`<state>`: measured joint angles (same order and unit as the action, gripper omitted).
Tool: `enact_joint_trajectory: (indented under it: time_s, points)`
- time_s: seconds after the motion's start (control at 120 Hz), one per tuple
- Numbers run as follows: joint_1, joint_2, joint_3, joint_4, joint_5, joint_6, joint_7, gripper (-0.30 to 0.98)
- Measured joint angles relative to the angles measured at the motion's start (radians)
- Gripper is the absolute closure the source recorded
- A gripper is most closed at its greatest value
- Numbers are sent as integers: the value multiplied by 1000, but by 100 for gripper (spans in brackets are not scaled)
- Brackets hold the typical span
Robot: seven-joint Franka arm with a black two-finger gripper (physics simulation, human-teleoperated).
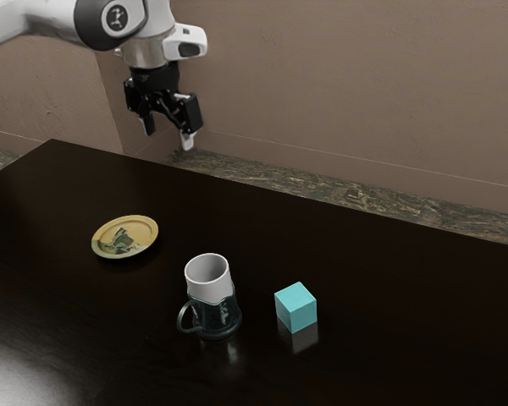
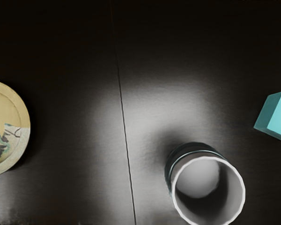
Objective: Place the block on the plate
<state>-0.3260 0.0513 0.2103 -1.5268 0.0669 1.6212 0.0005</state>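
My gripper [image 1: 167, 139] hangs well above the dark table in the exterior view, open, its two fingertips apart with nothing between them. A turquoise block [image 1: 296, 307] rests on the table, toward the exterior view's right. The yellow plate [image 1: 149, 230] with a dark picture lies flat on the table, toward the exterior view's left. In the wrist view the block [image 2: 277, 117] and the plate [image 2: 19, 112] are each partly cut off by the picture's edge.
A mug [image 1: 216, 317], white above and dark glassy below with a handle, stands on the table [image 1: 389, 296] between plate and block, nearer the block. The wrist view looks down into this mug [image 2: 196, 178]. Behind the table is a brown wall.
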Motion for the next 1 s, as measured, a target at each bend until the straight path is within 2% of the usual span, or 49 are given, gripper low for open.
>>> enact_joint_trajectory:
  time_s: [0.133,0.3,0.458,0.7,1.0]
  points:
    - [17,30,-10,4,-10,3,1,0]
    - [-101,338,-14,212,-61,38,-2,0]
    - [-173,508,-15,242,-161,120,-3,0]
    - [-209,541,-21,88,-207,289,100,0]
    - [-215,544,-23,-55,-302,466,250,0]
